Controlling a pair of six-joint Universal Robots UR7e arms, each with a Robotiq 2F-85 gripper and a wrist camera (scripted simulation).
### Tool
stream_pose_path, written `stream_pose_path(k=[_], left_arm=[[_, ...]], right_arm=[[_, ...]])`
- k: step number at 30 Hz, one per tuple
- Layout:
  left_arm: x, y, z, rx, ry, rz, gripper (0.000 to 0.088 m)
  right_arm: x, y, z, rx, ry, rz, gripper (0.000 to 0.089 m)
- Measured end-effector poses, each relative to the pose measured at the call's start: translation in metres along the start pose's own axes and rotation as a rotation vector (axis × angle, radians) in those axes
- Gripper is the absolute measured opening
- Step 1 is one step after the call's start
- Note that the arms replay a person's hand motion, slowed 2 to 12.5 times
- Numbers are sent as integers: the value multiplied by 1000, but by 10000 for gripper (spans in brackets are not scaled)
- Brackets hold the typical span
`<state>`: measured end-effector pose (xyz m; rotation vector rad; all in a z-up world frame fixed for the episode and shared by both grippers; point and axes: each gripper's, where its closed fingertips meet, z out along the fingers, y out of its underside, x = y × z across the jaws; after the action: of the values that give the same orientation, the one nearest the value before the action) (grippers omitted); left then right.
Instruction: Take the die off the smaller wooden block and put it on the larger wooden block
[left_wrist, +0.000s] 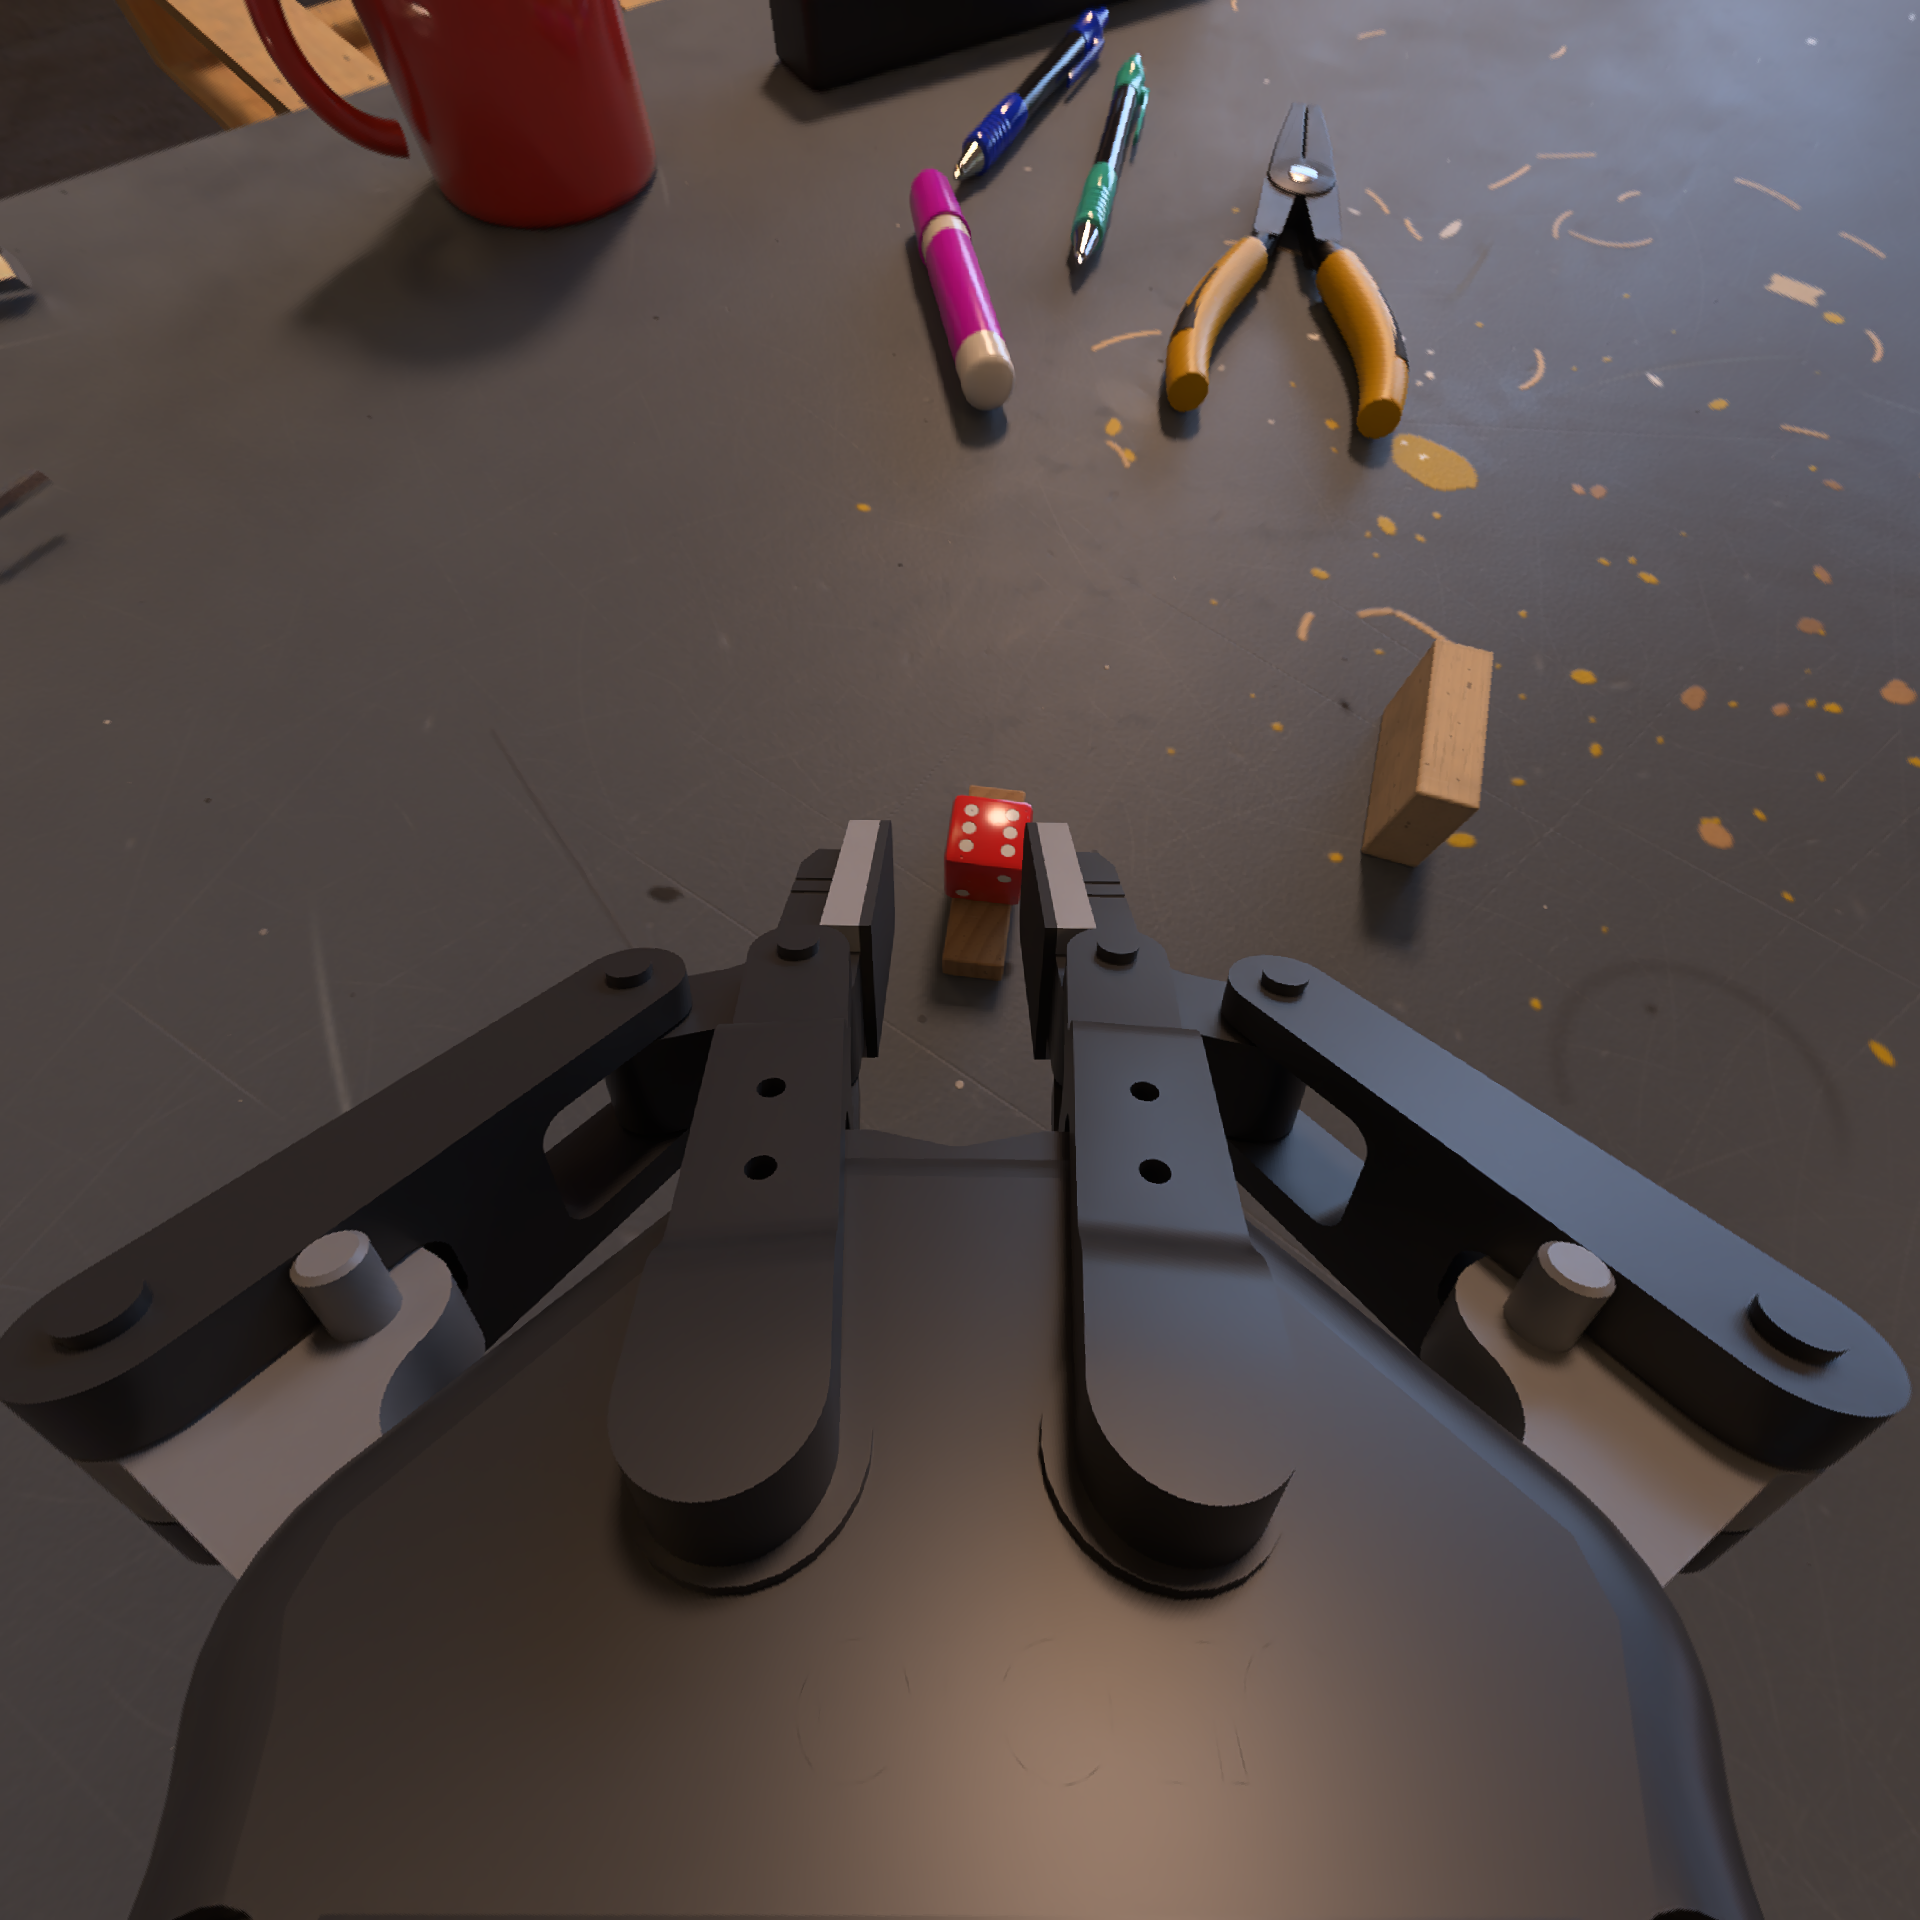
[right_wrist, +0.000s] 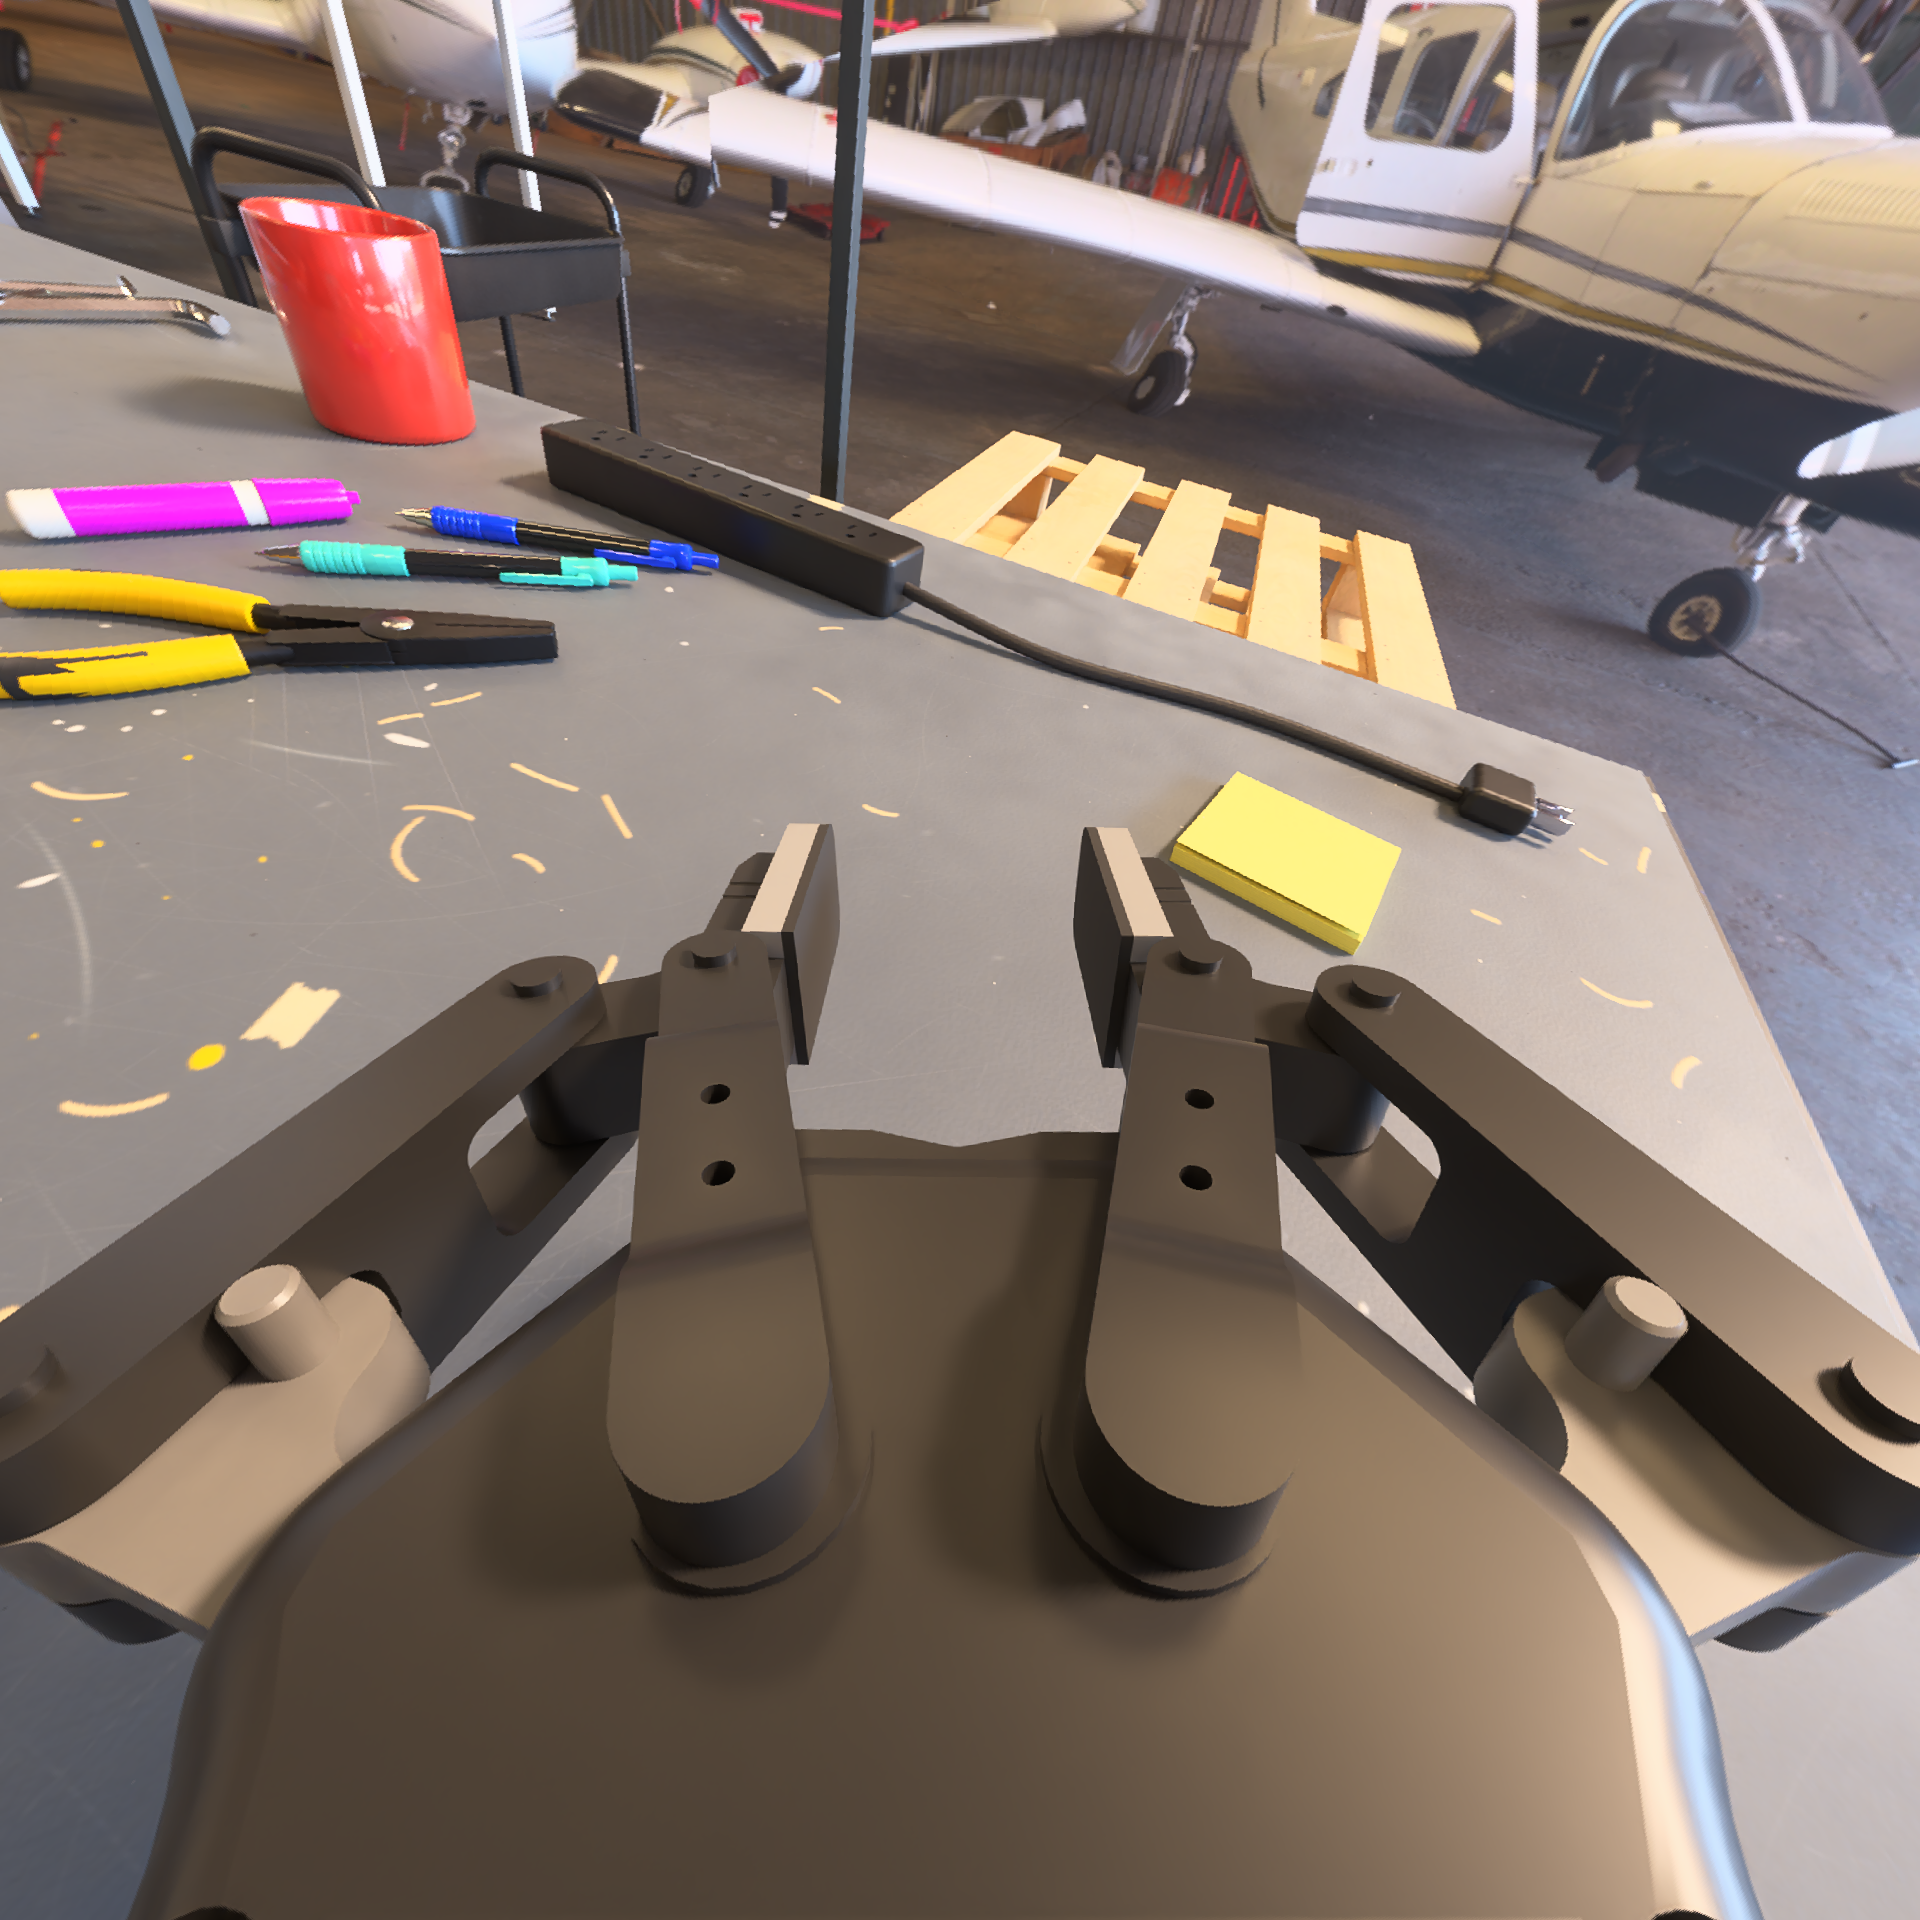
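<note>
Red die on smaller wooden block: likely light, rigid, slick; grip its left and right faces. Left gripper jaws apart around it, right gripper jaws apart, empty. Larger wooden block sits far right.

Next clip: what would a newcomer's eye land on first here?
The red die on the smaller wooden block, framed between the left claw fingertips. Next, the larger wooden block standing off to its right. In the right wrist view, a white aircraft looms beyond the table.
</note>
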<state>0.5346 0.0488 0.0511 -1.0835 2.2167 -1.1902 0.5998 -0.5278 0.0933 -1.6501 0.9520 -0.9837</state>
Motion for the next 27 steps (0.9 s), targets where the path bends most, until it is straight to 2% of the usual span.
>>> stream_pose_path(k=[7,27], left_arm=[[6,9,6,-47,8,7,242],[13,9,19,-53,22,-8,243]], right_arm=[[-4,-1,-1,13,-25,12,418],[-5,-3,-2,30,-44,33,419]])
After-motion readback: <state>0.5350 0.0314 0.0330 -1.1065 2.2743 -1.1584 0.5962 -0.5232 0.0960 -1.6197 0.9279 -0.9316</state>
